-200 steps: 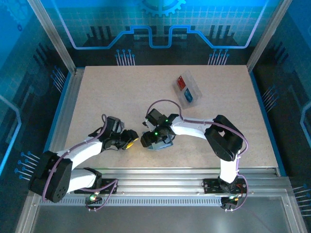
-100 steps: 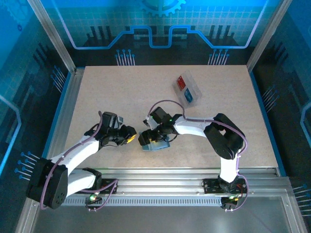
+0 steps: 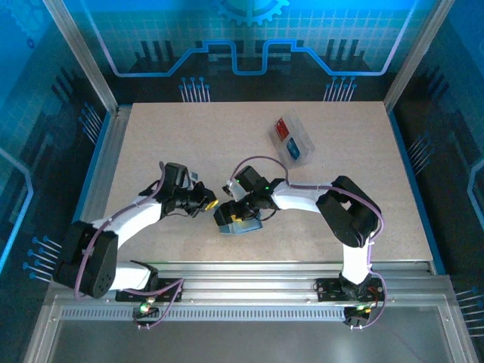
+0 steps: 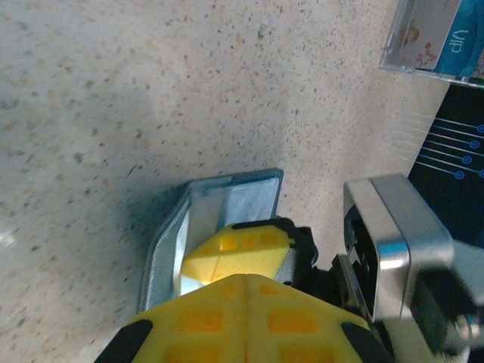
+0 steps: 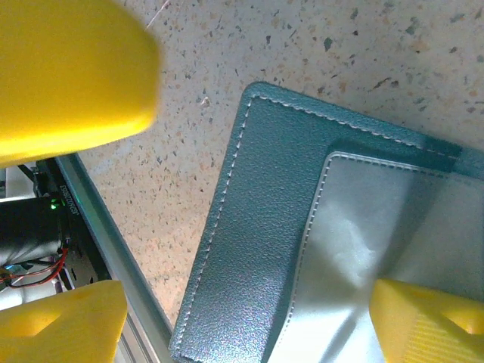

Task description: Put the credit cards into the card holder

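The teal-grey card holder (image 3: pixel 249 226) lies opened on the table near the front middle, its silver inner pocket (image 5: pixel 363 242) facing up. My right gripper (image 3: pixel 231 219) hangs open over it (image 5: pixel 246 325); one fingertip (image 5: pixel 431 318) rests on the silver pocket and the other (image 5: pixel 60 325) is off the holder's left edge. My left gripper (image 3: pixel 206 204) is shut on nothing just left of the holder (image 4: pixel 219 212), its yellow tips (image 4: pixel 246 283) meeting. The red card (image 3: pixel 283 128) and blue card (image 3: pixel 296 151) lie in a clear tray (image 3: pixel 301 134) at the back right.
The clear tray (image 4: pixel 393 57) sits well beyond both grippers. A metal rail (image 5: pixel 98 227) runs along the table's near edge close to the card holder. A raised frame borders the table on the left side.
My left gripper has closed and moved right and away from the front, toward the card holder. My right gripper has opened wider over the holder and shifted slightly left.
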